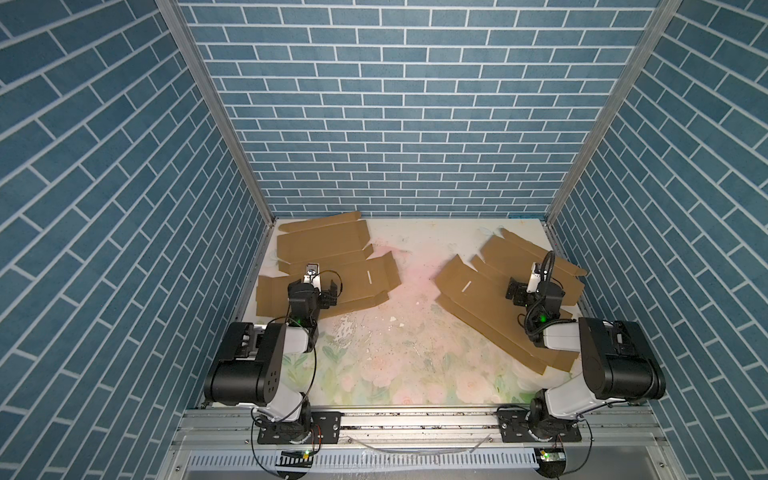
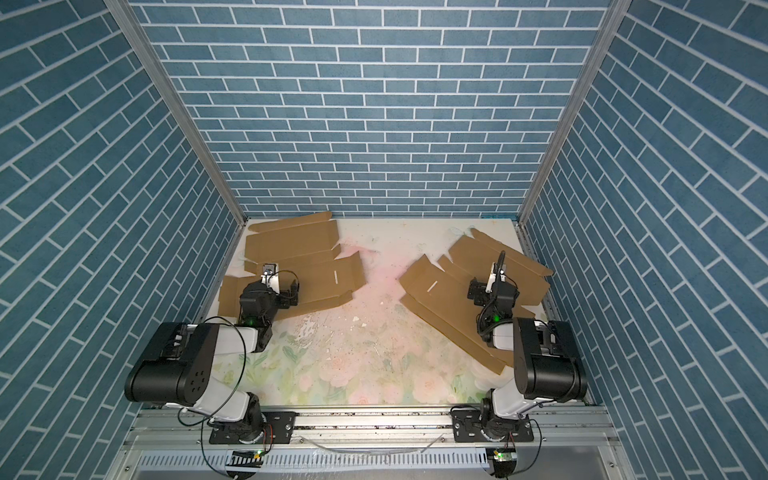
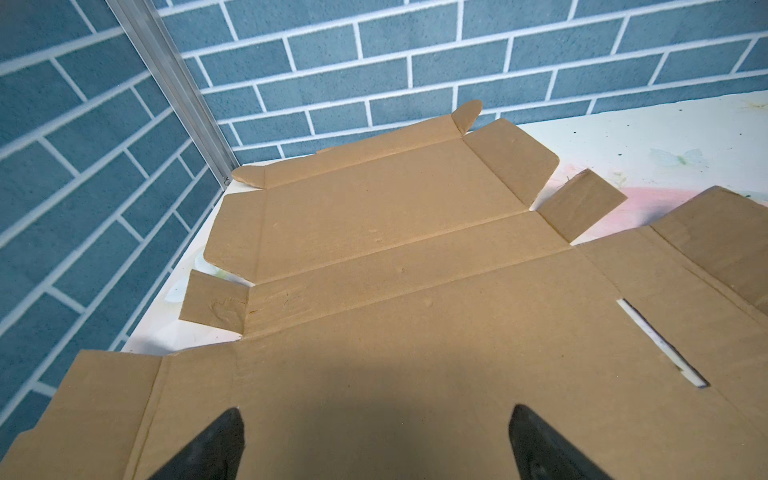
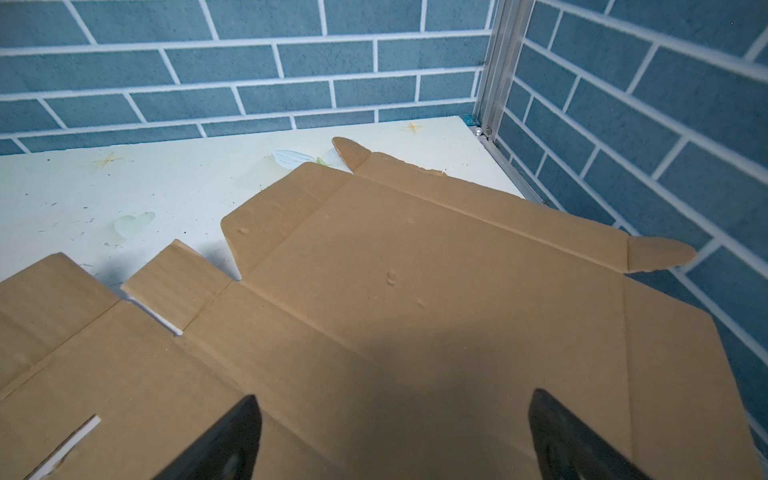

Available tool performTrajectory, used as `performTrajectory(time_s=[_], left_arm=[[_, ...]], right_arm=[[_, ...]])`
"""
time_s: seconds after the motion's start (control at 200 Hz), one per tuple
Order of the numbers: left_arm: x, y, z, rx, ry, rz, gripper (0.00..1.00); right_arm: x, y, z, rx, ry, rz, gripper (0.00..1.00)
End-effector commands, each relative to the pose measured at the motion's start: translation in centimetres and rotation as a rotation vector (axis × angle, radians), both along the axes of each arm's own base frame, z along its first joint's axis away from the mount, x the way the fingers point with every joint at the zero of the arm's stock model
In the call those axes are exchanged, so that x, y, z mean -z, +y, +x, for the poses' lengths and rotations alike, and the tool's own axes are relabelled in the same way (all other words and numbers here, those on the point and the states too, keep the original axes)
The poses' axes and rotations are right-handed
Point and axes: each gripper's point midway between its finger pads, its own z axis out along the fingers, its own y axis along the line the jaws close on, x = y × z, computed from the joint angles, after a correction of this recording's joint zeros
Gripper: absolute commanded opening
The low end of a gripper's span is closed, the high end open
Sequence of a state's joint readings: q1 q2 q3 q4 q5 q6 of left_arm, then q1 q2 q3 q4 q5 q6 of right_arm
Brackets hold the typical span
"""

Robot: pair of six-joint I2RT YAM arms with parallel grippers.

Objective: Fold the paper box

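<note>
Floral tabletop (image 1: 395, 365) under flat paper boxes (image 1: 328, 249)

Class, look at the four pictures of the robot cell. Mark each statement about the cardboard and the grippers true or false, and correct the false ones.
1. Two cardboard blanks lie on the table: the left blank and the right blank. True.
2. One box is already folded up. False: both blanks lie unfolded.
3. Each blank has a narrow slot cut in it. True.
4. A gripper is clamped on a flap. False: the left gripper and the right gripper are open, holding nothing.
</note>
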State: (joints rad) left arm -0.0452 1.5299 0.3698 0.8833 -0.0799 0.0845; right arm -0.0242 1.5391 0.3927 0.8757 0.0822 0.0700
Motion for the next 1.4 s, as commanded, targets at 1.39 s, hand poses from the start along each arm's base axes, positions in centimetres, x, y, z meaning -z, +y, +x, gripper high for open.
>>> performTrajectory(time_s=[1.39], left_arm=[[-12.3, -4.4, -4.5, -0.032, 0.109, -0.393, 0.94]], right_arm=[[-7.4, 10.2, -3.5, -0.016, 0.296, 0.801, 0.78]])
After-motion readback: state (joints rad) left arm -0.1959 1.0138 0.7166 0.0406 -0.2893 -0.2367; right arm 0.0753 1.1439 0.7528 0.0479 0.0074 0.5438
